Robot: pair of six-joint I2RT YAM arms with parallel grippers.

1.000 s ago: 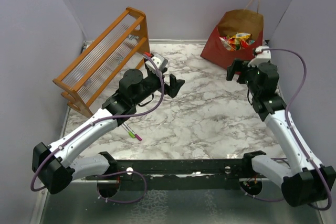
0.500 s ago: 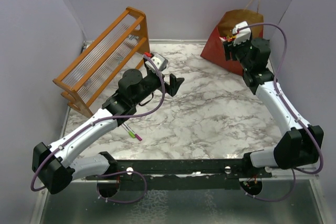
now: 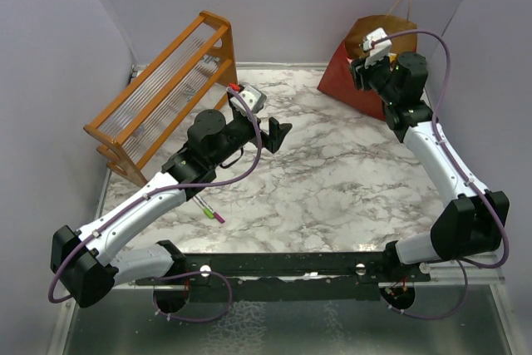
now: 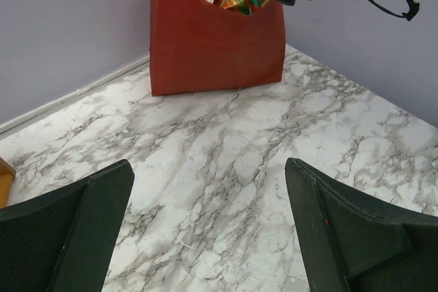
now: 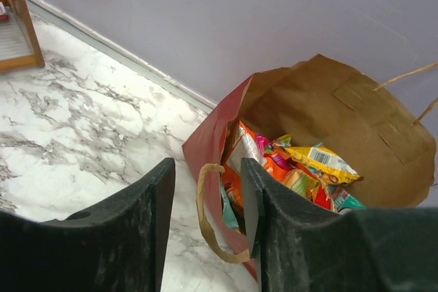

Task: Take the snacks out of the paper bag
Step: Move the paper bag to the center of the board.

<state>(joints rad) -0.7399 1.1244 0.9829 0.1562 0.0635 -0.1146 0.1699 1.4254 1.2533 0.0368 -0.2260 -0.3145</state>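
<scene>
The paper bag (image 3: pixel 342 81) stands at the back right, dark red outside, brown inside (image 5: pixel 321 107). Several snacks (image 5: pixel 301 169) in orange, yellow, red and teal foil lie heaped in it, and a few snacks (image 4: pixel 236 1) peek over the rim of the bag (image 4: pixel 212 52) in the left wrist view. My right gripper (image 5: pixel 205 217) hangs over the bag's near rim, jaws narrowed but apart. One finger is outside the red wall, the other also outside, clear of the packets; the tan handle loop (image 5: pixel 202 203) lies between them. In the top view this right gripper (image 3: pixel 366 68) hides the packets. My left gripper (image 3: pixel 278 135) hovers open mid-table, nothing between its fingers (image 4: pixel 68 237).
An orange wooden rack (image 3: pixel 162 97) leans at the back left. A green and a pink marker (image 3: pixel 212 211) lie on the marble near the left arm. Purple walls close in the back and sides; the bag's far handle (image 3: pixel 407 2) sticks up against the back wall.
The right arm has swung forward from the table's right side to the bag's mouth, and its jaws have narrowed over the rim. The left arm has not moved.
</scene>
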